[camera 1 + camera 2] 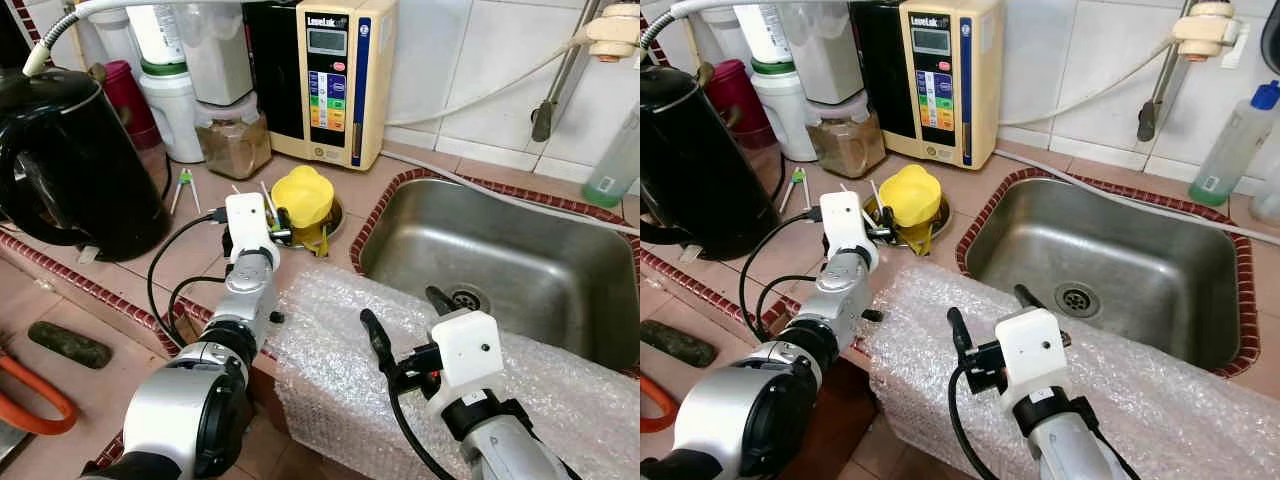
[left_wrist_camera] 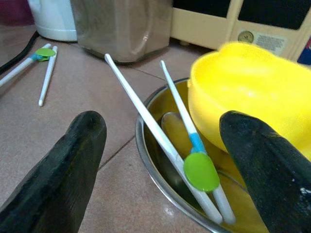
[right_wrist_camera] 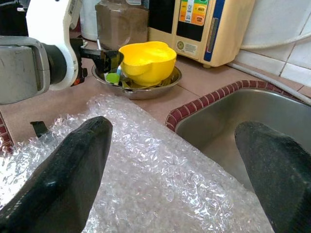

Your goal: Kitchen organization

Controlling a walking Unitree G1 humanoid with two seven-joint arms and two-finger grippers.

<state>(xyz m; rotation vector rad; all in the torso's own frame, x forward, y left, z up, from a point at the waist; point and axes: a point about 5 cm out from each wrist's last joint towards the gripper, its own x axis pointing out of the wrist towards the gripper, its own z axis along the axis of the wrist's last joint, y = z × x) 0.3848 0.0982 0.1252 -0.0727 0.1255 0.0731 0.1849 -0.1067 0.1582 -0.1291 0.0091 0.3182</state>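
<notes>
Your left gripper (image 2: 160, 160) is extended over the tiled counter (image 1: 190, 250) with its fingers (image 2: 73, 165) spread wide, straddling the near rim of the steel bowl (image 2: 150, 160) without gripping anything. Inside that bowl you will find a yellow cup (image 2: 243, 97) leaning on the far side and a pair of white training chopsticks (image 2: 180, 145) joined by a green tab, their tips pointing out over the rim toward 11 o'clock in the head view. A second pair of chopsticks (image 1: 184, 188) lies flat on the counter at 10 o'clock from the bowl, well apart from it. Your right gripper (image 1: 408, 325) hovers above the bubble wrap (image 1: 340, 350) draped over the counter edge, at 5 o'clock from the bowl; its fingers (image 3: 73, 165) are also wide apart and hold nothing. The sink (image 1: 500, 260) lies at 3 o'clock from the bowl, with its drain (image 1: 466, 298) just beyond the right gripper. At 12 o'clock from the bowl stands a cream water ionizer (image 1: 335, 80) against the tiled wall; a jar of brown powder (image 1: 232, 140) sits at 11 o'clock, just beside a white container (image 1: 175, 110). A black kettle (image 1: 70, 160) occupies the counter at 9 o'clock, near the left edge. A clear bottle with a little green liquid (image 1: 615, 165) stands at the far right behind the sink.
</notes>
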